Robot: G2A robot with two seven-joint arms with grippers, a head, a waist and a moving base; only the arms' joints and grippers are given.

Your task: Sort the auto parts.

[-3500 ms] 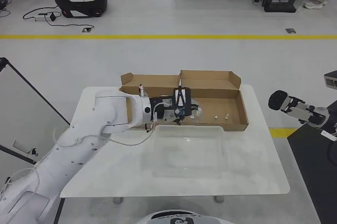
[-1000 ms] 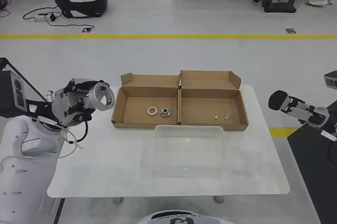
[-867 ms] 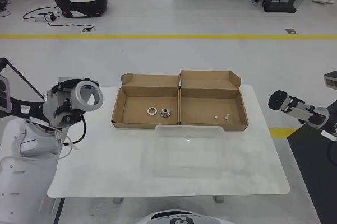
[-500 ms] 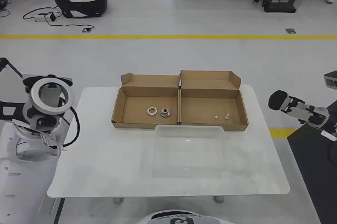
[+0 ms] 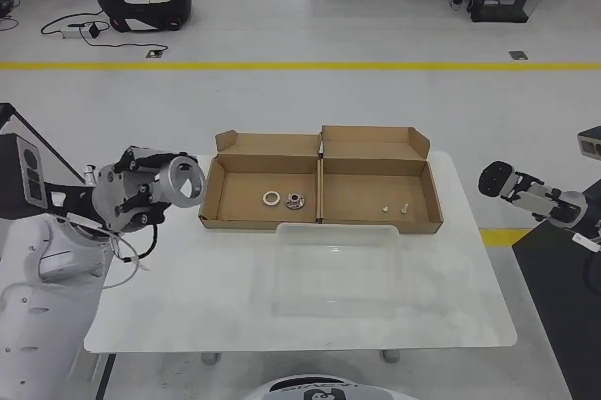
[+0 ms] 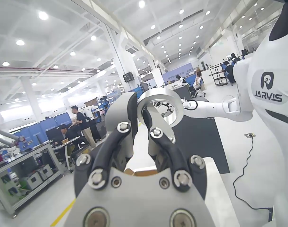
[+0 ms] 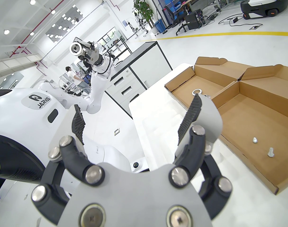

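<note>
Steel ring [image 6: 158,94] pinched in left claw [image 6: 140,110], arm angled upward.

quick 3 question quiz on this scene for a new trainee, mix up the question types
1. True or false: the left gripper is shut on a large metal ring.
2. In the top view, the two small fasteners lie in the cardboard box's: A) left compartment B) right compartment C) back flap.
3. Fill in: the right gripper is empty and ___.
Key: 1 true; 2 B; 3 open.
</note>
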